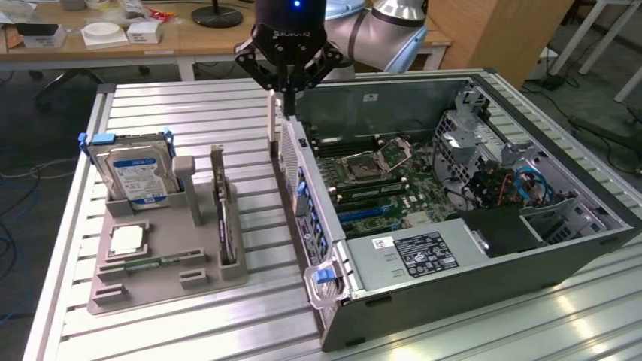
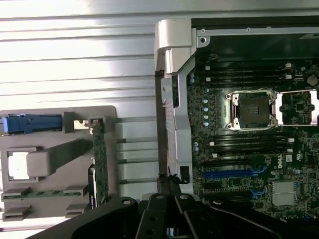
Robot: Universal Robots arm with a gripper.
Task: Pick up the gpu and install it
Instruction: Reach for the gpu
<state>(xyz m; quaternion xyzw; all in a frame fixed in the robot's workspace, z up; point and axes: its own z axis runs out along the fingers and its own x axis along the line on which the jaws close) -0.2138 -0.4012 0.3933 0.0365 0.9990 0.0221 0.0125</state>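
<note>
Standing edge-on, the gpu (image 1: 222,218) shares the grey tray (image 1: 150,289) with the hard drive (image 1: 135,177); the gripper (image 1: 288,96), pinched closed, hangs over the open computer case (image 1: 561,256) edge.

Between the grey holder (image 1: 150,282) and the computer case (image 1: 561,259) a strip of bare slatted table (image 1: 180,113) stays free. The perforated case wall (image 1: 299,188) stands upright along it, and the gripper (image 1: 289,96), fingers pressed together, hangs just above its far end. From above, the motherboard (image 1: 373,174) is open, but the power supply (image 1: 416,252) covers the near part and cables (image 1: 522,188) crowd the exterior view's right. On the holder, the hard drive (image 1: 135,177) stands near the gpu (image 1: 225,226).
</note>
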